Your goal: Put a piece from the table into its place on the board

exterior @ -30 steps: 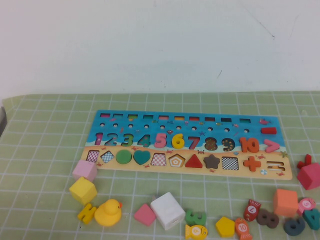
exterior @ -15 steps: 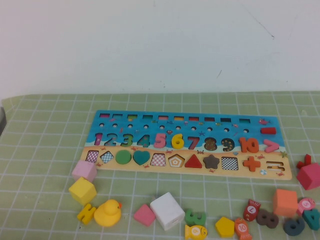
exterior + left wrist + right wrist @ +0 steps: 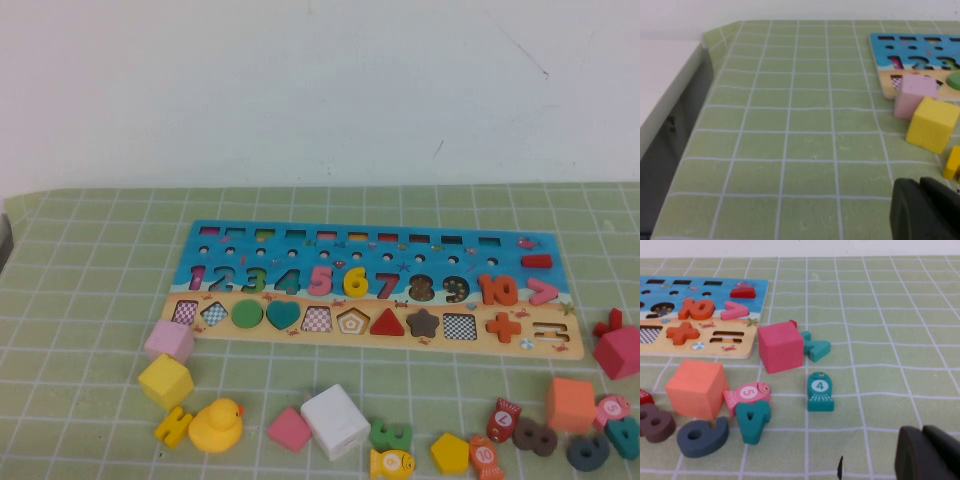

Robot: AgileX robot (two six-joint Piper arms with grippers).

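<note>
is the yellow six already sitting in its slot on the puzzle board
Yes, in the high view the yellow 6 sits in the number row of the board, between the pink 5 and the red 7.

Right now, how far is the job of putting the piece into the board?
Done: the yellow 6 sits in its slot on the board. In hand: nothing seen; the left gripper, shut, hangs over the mat left of the board, the right gripper right of it. Left: nothing visible.

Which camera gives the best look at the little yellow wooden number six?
The high view: the yellow wooden numeral six sits in its slot on the long wooden puzzle board. Neither wrist view shows it; the left catches one board end, the right the other.
</note>
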